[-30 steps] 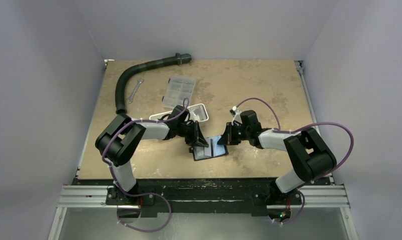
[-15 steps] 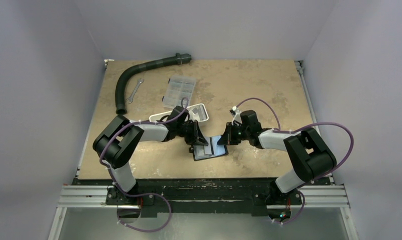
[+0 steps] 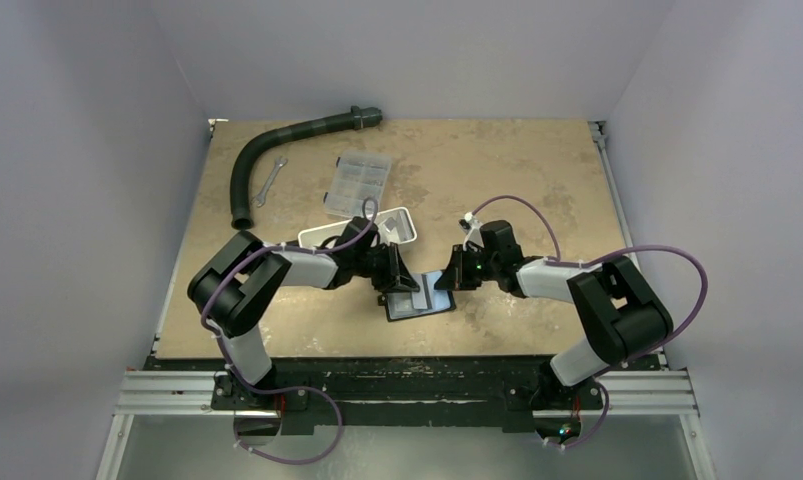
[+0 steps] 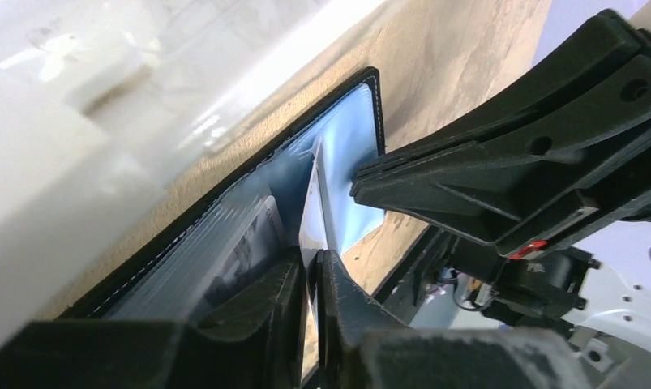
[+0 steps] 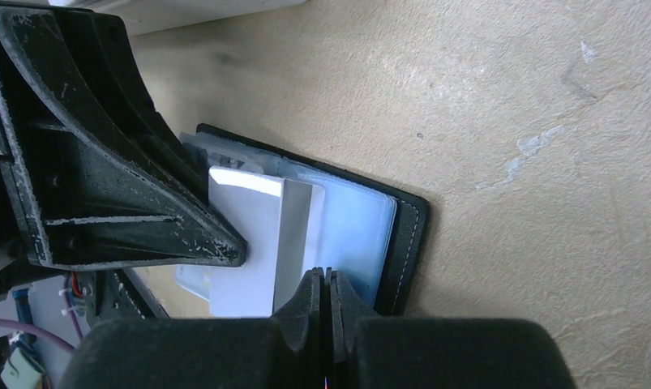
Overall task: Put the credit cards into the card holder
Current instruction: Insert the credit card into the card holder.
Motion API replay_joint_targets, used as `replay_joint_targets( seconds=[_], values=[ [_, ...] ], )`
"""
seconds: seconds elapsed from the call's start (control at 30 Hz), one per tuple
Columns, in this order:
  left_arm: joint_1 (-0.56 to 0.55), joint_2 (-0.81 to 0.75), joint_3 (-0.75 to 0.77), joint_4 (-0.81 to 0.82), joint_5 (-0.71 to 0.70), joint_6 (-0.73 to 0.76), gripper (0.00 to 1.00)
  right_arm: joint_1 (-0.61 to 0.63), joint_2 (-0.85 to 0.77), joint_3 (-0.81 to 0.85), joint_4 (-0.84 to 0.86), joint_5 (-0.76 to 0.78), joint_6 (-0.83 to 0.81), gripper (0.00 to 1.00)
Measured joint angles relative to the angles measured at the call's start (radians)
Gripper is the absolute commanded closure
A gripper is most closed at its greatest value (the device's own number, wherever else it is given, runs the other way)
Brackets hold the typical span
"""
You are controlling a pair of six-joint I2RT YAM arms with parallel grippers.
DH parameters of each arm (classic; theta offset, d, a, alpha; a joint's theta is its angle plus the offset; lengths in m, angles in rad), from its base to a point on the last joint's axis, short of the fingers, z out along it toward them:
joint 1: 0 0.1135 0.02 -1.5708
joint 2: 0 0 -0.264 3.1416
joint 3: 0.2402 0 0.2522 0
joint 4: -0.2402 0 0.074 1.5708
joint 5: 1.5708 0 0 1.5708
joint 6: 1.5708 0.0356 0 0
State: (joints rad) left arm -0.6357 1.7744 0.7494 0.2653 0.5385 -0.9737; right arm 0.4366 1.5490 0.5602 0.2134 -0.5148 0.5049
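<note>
The black card holder (image 3: pixel 405 309) lies open on the table between both grippers, its inside bluish-grey. My left gripper (image 3: pixel 401 281) is slightly open around a silvery credit card (image 4: pixel 309 212), edge-on over the holder's inner pockets (image 4: pixel 249 235). In the right wrist view the card (image 5: pixel 257 243) lies across the open holder (image 5: pixel 407 243), with the left fingers (image 5: pixel 143 203) on it. My right gripper (image 5: pixel 328 277) is shut, its tips on the holder's bluish inner leaf (image 5: pixel 358 235) at the right side. Other cards are not in view.
A white tray (image 3: pixel 407 214) stands just behind the left gripper, also close in the left wrist view (image 4: pixel 103 97). A clear compartment box (image 3: pixel 357 180), a wrench (image 3: pixel 267 185) and a black hose (image 3: pixel 267 150) lie at the back left.
Almost nothing. The left arm has shifted very slightly; both grippers stay at the open holder.
</note>
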Motion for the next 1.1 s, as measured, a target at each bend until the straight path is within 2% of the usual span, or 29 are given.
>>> replay_joint_targets(
  seconds=[0.13,0.27,0.37,0.67,0.9,1.1],
  values=[
    [-0.021,-0.001,0.029,-0.037,-0.026,0.034,0.58,0.000,-0.015,0.000,-0.022,0.001,-0.002,1.00],
    [-0.060,-0.030,0.081,-0.134,-0.102,0.080,0.50,0.000,-0.029,0.000,-0.043,0.003,-0.005,1.00],
    [-0.067,-0.070,0.096,-0.209,-0.156,0.111,0.39,0.000,-0.032,0.000,-0.048,0.004,-0.008,1.00],
    [-0.111,-0.137,0.119,-0.336,-0.316,0.184,0.39,0.000,-0.032,0.000,-0.056,0.004,-0.009,1.00],
    [-0.120,-0.141,0.126,-0.360,-0.345,0.192,0.39,0.000,-0.032,-0.002,-0.056,0.004,-0.008,1.00],
    [-0.120,-0.135,0.115,-0.323,-0.327,0.182,0.46,0.000,-0.032,-0.008,-0.049,0.004,-0.006,1.00]
  ],
)
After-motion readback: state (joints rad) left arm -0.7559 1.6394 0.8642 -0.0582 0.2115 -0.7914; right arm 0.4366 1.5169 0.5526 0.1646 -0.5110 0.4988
